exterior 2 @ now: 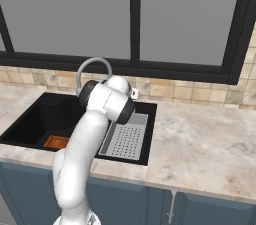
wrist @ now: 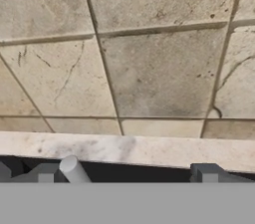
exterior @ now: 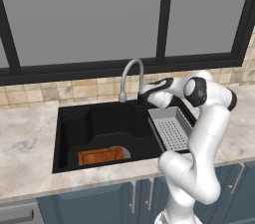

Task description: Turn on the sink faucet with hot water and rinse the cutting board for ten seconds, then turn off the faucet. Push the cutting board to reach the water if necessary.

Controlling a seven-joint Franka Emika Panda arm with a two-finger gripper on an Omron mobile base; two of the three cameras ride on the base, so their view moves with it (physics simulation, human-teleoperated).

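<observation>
Your gripper (wrist: 127,177) sits with its jaws spread wide and nothing between them, pointed at the tiled backsplash (wrist: 149,68) just behind the sink faucet (exterior: 130,79); in the hand view a grey stub, probably the faucet's handle (wrist: 73,170), rises just inside one fingertip. From the left base view the hand is close beside the faucet's black base, at the back rim of the sink (exterior: 69,118), though you cannot tell from these pictures whether it touches anything yet. No water runs from the spout, so the tap looks to be off and the first step is not yet done. Expect the handle to be small, rigid and smooth metal: it should turn with a light nudge rather than a squeeze, so press one finger against its side near the tip, where leverage is best, and watch that the pad does not slide off. The cutting board (exterior: 101,156) lies flat on the basin floor at the front, well apart from the spot under the spout. It looks a light, stiff wooden slab that will skate easily on wet black enamel; you should push it from an edge, low and flat, rather than try to pinch it. A grey perforated tray (exterior: 172,131) fills the right part of the basin.
</observation>
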